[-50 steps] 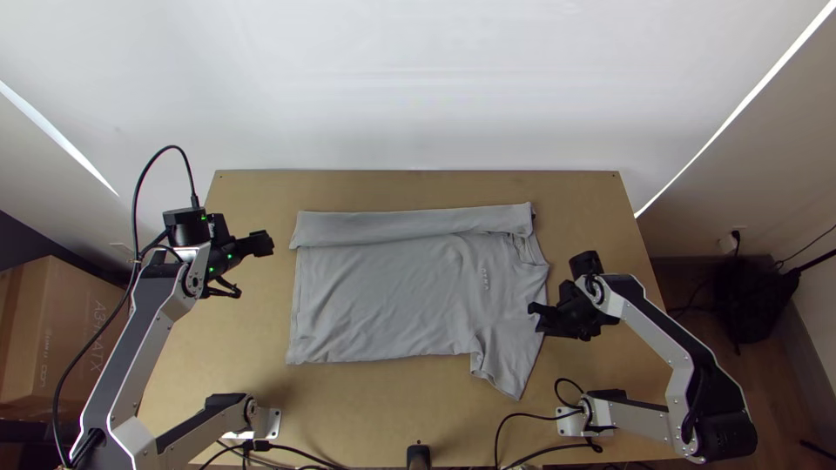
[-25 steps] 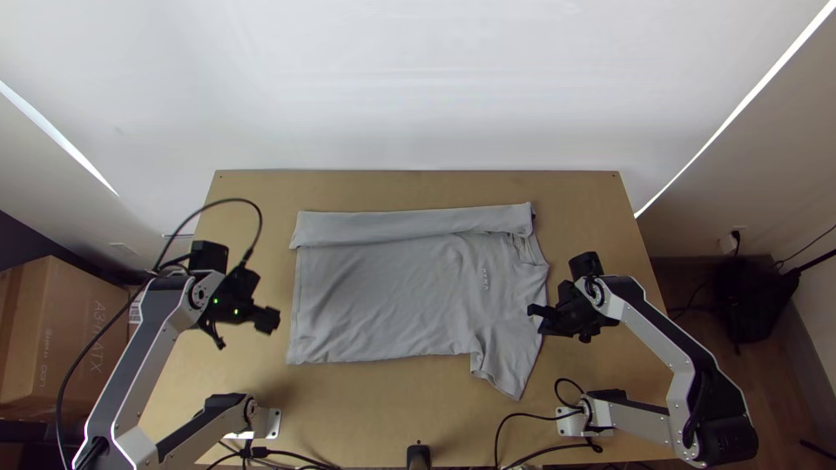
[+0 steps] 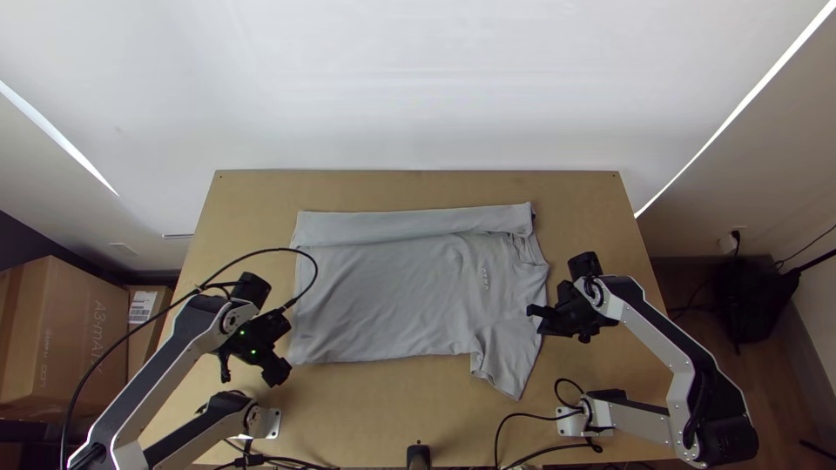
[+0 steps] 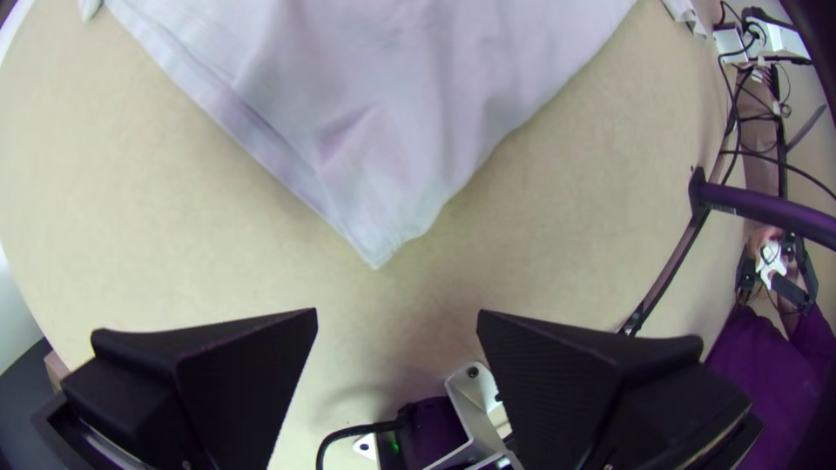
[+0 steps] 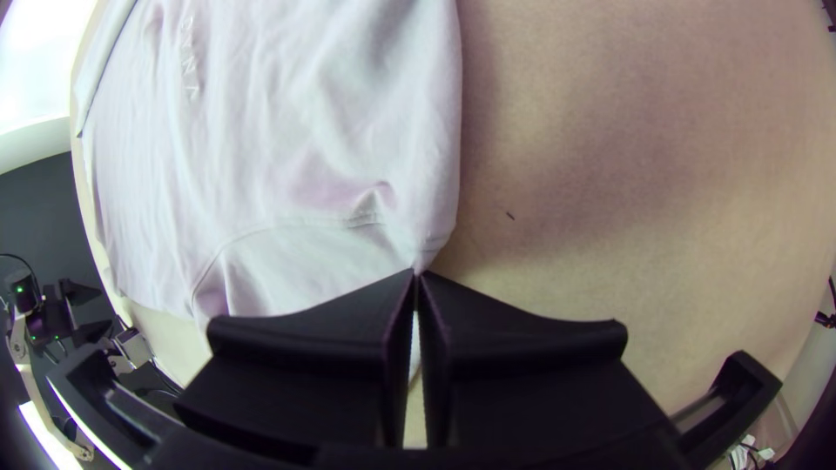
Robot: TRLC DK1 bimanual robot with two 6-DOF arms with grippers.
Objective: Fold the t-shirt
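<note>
The grey t-shirt (image 3: 392, 296) lies spread, its far side folded over in a long strip; the near sleeve points toward the table's near edge. My left gripper (image 3: 277, 374) is at the near left hem corner, apart from the cloth. In the left wrist view, the left gripper (image 4: 397, 310) stands open, with the t-shirt's corner (image 4: 383, 235) just beyond its fingertips. My right gripper (image 3: 533, 313) is at the shoulder edge on the shirt's right side. In the right wrist view, the right gripper (image 5: 416, 273) is shut on the t-shirt (image 5: 287, 113) at the sleeve seam's end.
Bare wood of the table (image 3: 418, 400) runs along the near side, with a black post (image 3: 419, 454) and cables at its edge. A cardboard box (image 3: 61, 339) stands beyond the left side. The left arm's cable arches over the shirt's left part.
My left gripper has travelled from left of the shirt's upper part toward the near table edge, turning to point at the near side. The right gripper and the t-shirt have stayed put.
</note>
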